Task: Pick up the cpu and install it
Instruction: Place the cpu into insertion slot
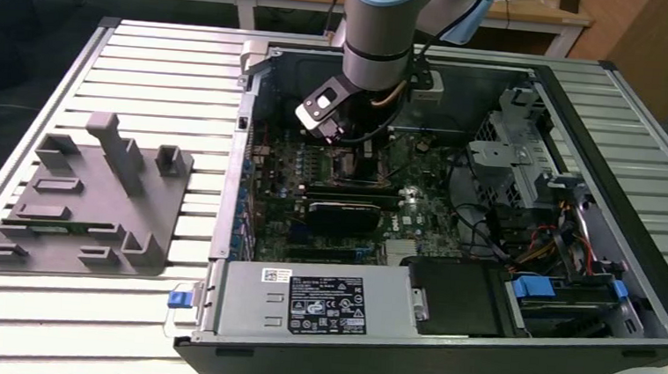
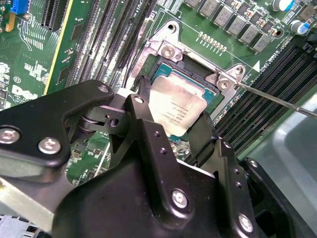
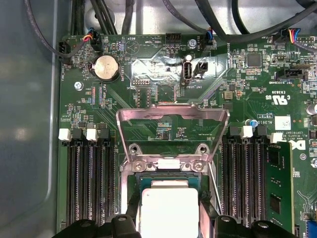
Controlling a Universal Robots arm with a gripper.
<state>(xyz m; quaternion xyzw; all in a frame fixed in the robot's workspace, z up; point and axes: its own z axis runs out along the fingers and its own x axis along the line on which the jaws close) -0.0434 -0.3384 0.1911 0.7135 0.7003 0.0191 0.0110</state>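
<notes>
The cpu [image 2: 174, 110], a flat square chip with a silver top, sits level over the motherboard socket [image 2: 167, 48], between the two black fingers [image 2: 144, 91] of my gripper [image 2: 176, 106]. The fingers press its two opposite edges, so the gripper is shut on it. In the first wrist view the cpu [image 3: 168, 210] lies inside the socket frame, with the metal load plate [image 3: 173, 121] swung open beyond it. Whether the chip rests fully in the socket I cannot tell. In the exterior view the gripper [image 1: 353, 144] reaches down into the open computer case [image 1: 599, 100].
Memory slots [image 3: 89, 183] flank the socket on both sides. A thin lever wire [image 2: 277, 100] juts out beside the socket. A black finned block [image 1: 350, 215] lies near the gripper. A grey fixture [image 1: 86, 205] stands on the slatted table at the exterior view's left.
</notes>
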